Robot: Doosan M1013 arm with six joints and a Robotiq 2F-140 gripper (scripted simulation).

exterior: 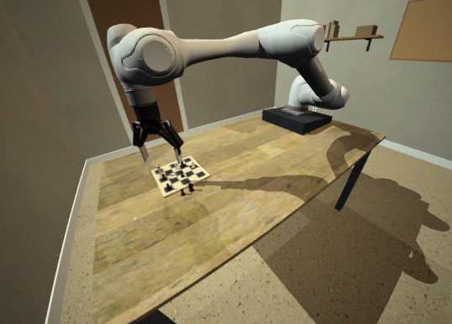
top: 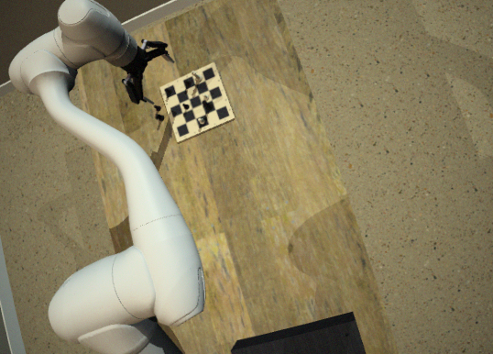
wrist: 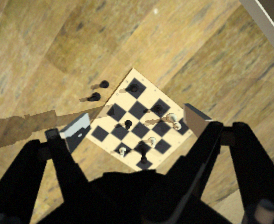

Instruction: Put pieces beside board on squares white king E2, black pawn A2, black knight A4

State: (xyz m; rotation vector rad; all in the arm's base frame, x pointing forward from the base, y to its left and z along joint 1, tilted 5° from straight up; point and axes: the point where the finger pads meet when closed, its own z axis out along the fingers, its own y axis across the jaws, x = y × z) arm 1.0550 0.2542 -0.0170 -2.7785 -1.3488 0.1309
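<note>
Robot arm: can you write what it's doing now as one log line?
pincer: open, empty, above the board | two black pieces: beside the board, waiting

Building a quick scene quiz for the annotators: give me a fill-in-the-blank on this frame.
1. The claw holds ____.
2. The count of dark pieces standing on the table beside the board is ____.
3. The claw's fingers are spread ____.
4. The claw hangs ____ the board, not touching it.

Missing words: nothing; two; wide open; above
</note>
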